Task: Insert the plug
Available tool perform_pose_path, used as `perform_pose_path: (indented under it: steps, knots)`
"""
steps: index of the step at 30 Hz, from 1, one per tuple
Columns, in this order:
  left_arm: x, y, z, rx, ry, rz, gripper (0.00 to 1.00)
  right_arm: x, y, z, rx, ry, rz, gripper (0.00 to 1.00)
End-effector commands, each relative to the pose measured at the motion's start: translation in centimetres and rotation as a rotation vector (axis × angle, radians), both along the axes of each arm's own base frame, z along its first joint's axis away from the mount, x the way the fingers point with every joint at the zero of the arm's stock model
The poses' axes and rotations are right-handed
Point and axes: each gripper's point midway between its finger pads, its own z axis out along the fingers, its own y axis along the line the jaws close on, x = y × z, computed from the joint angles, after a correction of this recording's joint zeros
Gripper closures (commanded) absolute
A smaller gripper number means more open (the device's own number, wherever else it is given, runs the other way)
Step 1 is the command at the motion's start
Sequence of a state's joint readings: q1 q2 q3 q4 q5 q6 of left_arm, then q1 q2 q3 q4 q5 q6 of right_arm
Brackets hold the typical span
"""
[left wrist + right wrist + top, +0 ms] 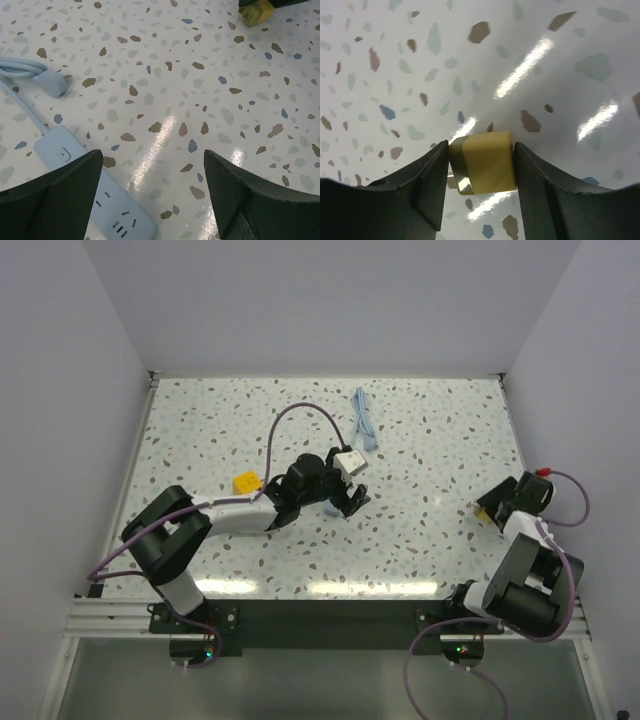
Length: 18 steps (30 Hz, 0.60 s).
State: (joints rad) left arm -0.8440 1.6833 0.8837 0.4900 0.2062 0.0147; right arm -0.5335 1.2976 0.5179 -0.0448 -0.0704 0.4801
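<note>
My right gripper (481, 145) is shut on a yellow plug (487, 162) and holds it just above the speckled table, at the right side in the top view (484, 514). The plug also shows in the left wrist view (256, 11), at the far top right. A pale blue power strip (87, 187) lies flat with its sockets up, beside my left gripper's left finger; in the top view it (350, 462) sits at mid-table. My left gripper (153, 156) is open and empty, well above the table just right of the strip.
The strip's pale blue cable (365, 425) runs toward the back of the table, its bundled end (47, 80) lying behind my left gripper. A yellow block (246, 481) lies beside the left arm. White walls close off three sides.
</note>
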Motion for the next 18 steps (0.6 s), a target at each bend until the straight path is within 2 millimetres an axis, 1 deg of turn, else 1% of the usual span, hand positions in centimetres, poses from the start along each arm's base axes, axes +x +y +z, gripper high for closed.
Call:
perform_pose_path:
  steps: [1,2,3,4,5,6,7,8,10,11,12,14,15,16,17,18]
  knots:
    - [0.5,1.0,2.4,-0.093,0.001,0.036,0.13,2.6,2.9,3.0,-0.072,-0.111,0.161,0.94]
    - [0.5,1.4,2.5,-0.108,0.007,0.043,0.13,3.2,3.6,4.4,-0.104,-0.147,0.193,0.94]
    - [0.3,1.5,2.6,-0.135,0.041,0.054,0.13,3.3,5.6,4.6,-0.108,-0.142,0.263,0.95]
    - [0.4,1.7,3.2,-0.171,0.045,0.053,0.13,3.6,6.9,5.3,-0.095,-0.176,0.317,0.96]
    - [0.1,1.7,3.4,-0.196,0.063,0.049,0.13,3.9,7.8,6.7,-0.095,-0.226,0.351,0.96]
    - [-0.5,2.0,2.9,-0.223,0.117,0.053,0.13,4.0,9.0,7.2,-0.085,-0.253,0.402,0.97]
    - [-1.1,1.9,3.1,-0.248,0.138,0.023,0.13,4.1,9.7,7.9,-0.085,-0.276,0.432,0.97]
    - [-1.8,2.1,3.6,-0.281,0.139,0.002,0.13,4.2,10.6,9.3,-0.087,-0.322,0.472,0.98]
    - [-3.1,1.8,4.4,-0.335,0.173,-0.046,0.13,4.3,12.4,11.0,-0.084,-0.378,0.545,0.99]
    - [-3.5,1.6,5.1,-0.361,0.166,-0.075,0.13,4.4,13.5,12.1,-0.076,-0.413,0.596,0.99]
    - [-4.3,1.4,5.4,-0.369,0.184,-0.115,0.13,4.1,14.6,13.0,-0.073,-0.433,0.639,1.00]
    - [-4.9,0.9,6.2,-0.394,0.191,-0.163,0.13,3.7,15.8,14.1,-0.071,-0.459,0.690,1.00]
    - [-5.4,0.7,6.4,-0.409,0.212,-0.187,0.13,3.2,16.7,15.1,-0.072,-0.494,0.730,1.00]
    - [-5.9,0.4,6.5,-0.418,0.227,-0.223,0.13,2.8,17.2,15.3,-0.064,-0.497,0.746,1.00]
    - [-6.1,0.1,7.2,-0.443,0.218,-0.247,0.13,2.7,17.5,16.0,-0.063,-0.514,0.761,1.00]
    - [-6.4,-0.1,7.3,-0.454,0.232,-0.265,0.13,2.1,18.4,16.2,-0.040,-0.511,0.801,1.00]
